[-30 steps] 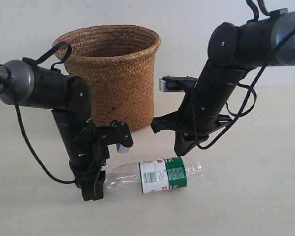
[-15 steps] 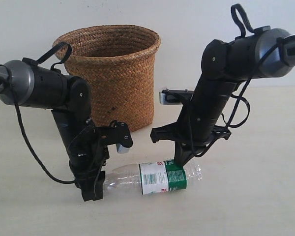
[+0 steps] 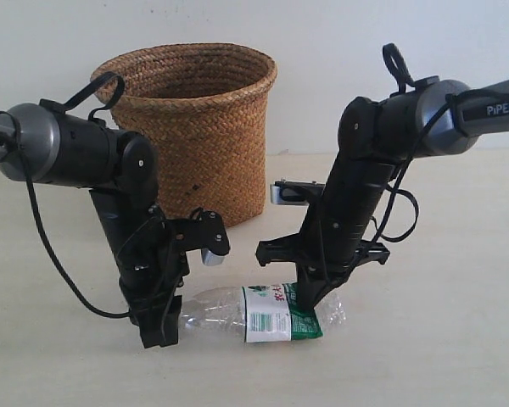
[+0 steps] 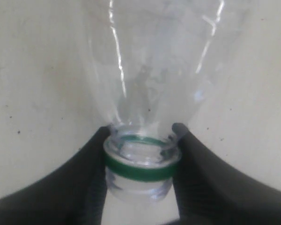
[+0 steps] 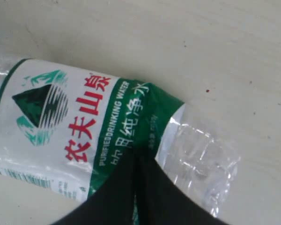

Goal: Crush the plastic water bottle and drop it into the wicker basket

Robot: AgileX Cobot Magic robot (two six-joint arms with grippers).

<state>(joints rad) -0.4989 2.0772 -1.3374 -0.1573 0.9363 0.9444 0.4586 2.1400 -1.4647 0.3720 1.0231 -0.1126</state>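
The left end effector [image 4: 141,140] is clamping the bottle [image 3: 267,314] by its neck, while the right end effector [image 5: 136,159], closed together, is denting its label. Dropping it into the basket [image 3: 204,127] behind them is pending.

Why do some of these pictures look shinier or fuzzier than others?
Left wrist view: white glare streaks run down the clear plastic water bottle, slightly soft overall. Right wrist view: the label reads sharp, but the dark right end effector is blurred. Exterior view: even soft light, only faint shadows on the table.
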